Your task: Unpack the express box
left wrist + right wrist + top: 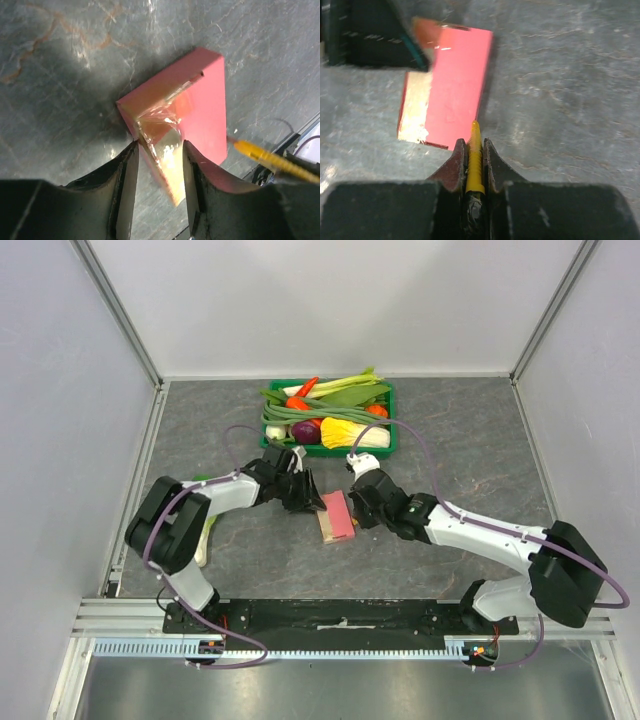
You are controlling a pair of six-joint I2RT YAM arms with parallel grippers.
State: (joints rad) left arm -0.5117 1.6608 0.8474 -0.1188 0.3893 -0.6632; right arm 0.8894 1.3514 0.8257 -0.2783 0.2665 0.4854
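- Express box (338,515): flat, thin, pink card with a cream-tan strip along one long side. It lies on the table between the two arms, a little short of the green crate.
- Clear tape (159,131) seals one short end. It is glossy, crinkled and lifting at the corner.
- Left gripper (159,172): jaws apart, astride that taped end. I cannot tell whether they press on it.
- Right gripper (472,146): clamped tight on a slim yellow tool (475,170), ribbed and pointed. Its tip sits at the box's long edge.
- Step in hand, by my reckoning: slitting the seal.
- To do it well, the left should steady the box first, since light card will likely skate. The point should stay shallow, follow the tape seam and not dig into the card.
- Table (480,440): grey, stone-veined, slick-looking.
- Green crate (392,430): plastic, heaped with vegetables, well behind the work.
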